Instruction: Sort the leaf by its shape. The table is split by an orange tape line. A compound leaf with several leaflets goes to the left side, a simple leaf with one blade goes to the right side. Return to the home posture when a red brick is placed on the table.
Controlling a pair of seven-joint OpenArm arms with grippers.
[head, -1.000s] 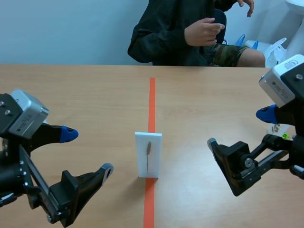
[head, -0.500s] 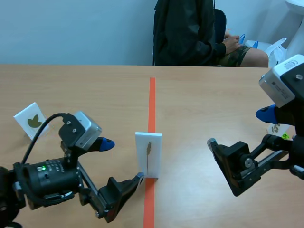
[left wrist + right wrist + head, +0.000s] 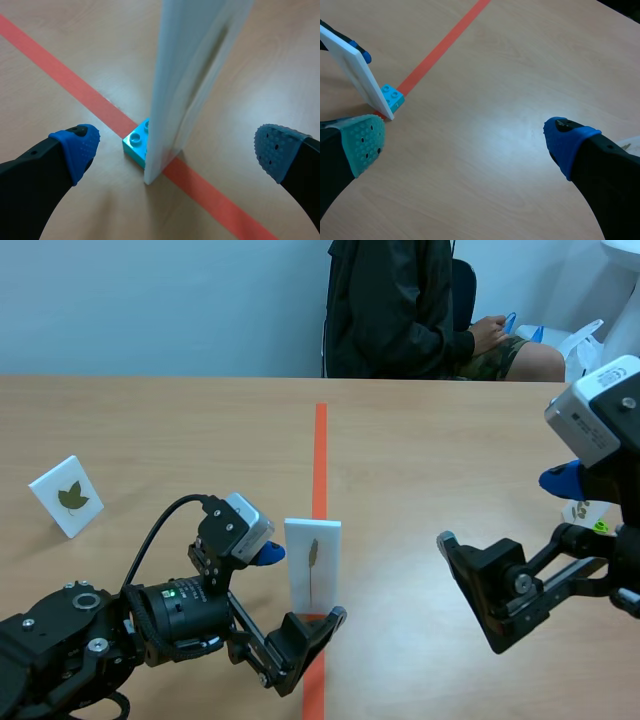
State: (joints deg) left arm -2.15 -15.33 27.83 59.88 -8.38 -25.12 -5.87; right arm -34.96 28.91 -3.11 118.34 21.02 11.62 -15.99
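A white card (image 3: pixel 312 570) stands upright on the orange tape line, held in a small teal brick (image 3: pixel 138 145). It carries one narrow brownish leaf (image 3: pixel 313 552). My left gripper (image 3: pixel 301 586) is open and straddles the card, one blue pad on each side, not touching it. In the left wrist view the card (image 3: pixel 195 75) rises edge-on between the fingers of the left gripper (image 3: pixel 177 150). My right gripper (image 3: pixel 500 512) hangs open over the right half, apart from the card. From the right wrist view the card (image 3: pixel 355 70) and brick (image 3: pixel 393 98) lie ahead of the gripper (image 3: pixel 465 135), beyond one pad.
A second white card (image 3: pixel 67 496) with a lobed leaf stands on the left side of the table. A small white tag (image 3: pixel 585 512) lies at the right edge. A person (image 3: pixel 420 310) sits across the table, hands off it.
My left arm has swung forward and rightward until its open fingers straddle the centre card. The right arm has kept still. The person drew the hands back and turned away.
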